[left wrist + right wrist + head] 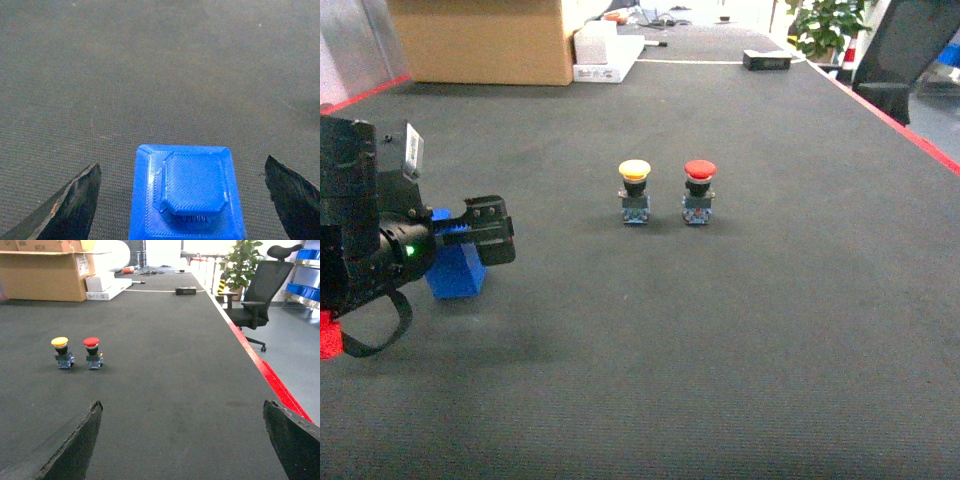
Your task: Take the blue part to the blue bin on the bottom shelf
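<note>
On the dark grey carpet-like desk (740,330), near its left side, the square blue plastic part (186,195) with a raised octagonal top sits between the spread black fingers (70,205) of the left gripper (182,200), which hang either side of it without touching. Well to its right, a yellow-capped push-button (635,191) and a red-capped push-button (699,190) stand upright just beside each other. From the right gripper (182,440), its fingers wide apart too, only bare desk shows between them, with a brown cardboard box (47,267) at the far end.
</note>
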You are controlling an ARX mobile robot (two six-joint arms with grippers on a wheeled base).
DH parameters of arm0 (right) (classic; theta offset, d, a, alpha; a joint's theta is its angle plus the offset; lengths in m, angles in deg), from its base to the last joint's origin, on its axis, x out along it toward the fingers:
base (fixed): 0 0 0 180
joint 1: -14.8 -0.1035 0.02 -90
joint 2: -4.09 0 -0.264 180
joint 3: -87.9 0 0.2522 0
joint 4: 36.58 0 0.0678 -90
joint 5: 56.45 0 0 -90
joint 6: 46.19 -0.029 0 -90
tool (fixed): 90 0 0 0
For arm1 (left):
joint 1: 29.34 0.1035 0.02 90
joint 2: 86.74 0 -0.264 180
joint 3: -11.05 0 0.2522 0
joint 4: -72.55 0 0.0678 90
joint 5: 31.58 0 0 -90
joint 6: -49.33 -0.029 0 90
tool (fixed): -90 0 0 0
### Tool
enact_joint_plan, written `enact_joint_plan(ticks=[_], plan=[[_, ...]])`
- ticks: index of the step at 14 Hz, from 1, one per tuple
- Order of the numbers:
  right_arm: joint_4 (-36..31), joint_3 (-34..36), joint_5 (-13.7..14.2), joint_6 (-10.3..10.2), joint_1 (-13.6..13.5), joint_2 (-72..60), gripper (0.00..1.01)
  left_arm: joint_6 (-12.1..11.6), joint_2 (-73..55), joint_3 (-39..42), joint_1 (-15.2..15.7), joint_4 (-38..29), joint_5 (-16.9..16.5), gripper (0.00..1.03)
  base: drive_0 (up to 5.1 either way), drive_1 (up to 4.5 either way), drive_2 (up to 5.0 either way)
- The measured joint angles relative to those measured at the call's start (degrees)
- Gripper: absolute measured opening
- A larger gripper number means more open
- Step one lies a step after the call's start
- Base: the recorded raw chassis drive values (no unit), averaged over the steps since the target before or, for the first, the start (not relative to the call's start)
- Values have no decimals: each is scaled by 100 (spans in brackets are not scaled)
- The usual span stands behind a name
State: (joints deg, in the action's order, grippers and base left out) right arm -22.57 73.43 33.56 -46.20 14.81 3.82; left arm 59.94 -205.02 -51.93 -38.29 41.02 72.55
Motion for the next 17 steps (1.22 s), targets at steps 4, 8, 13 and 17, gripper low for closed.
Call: enact_joint_plan(ticks=[4,8,13,17], plan=[[2,0,0,0,0,0,98,151,-254,-188,94,68,-11,98,0,0,0],[2,0,0,0,0,0,98,74,-520,-380,168,-90,-120,56,0,0,0],[2,0,0,0,0,0,98,-352,-125,286,151,-715,-153,45,0,0,0],[2,0,0,0,0,0,98,-931,3123,2337,13,-699,83,45,0,0,0]])
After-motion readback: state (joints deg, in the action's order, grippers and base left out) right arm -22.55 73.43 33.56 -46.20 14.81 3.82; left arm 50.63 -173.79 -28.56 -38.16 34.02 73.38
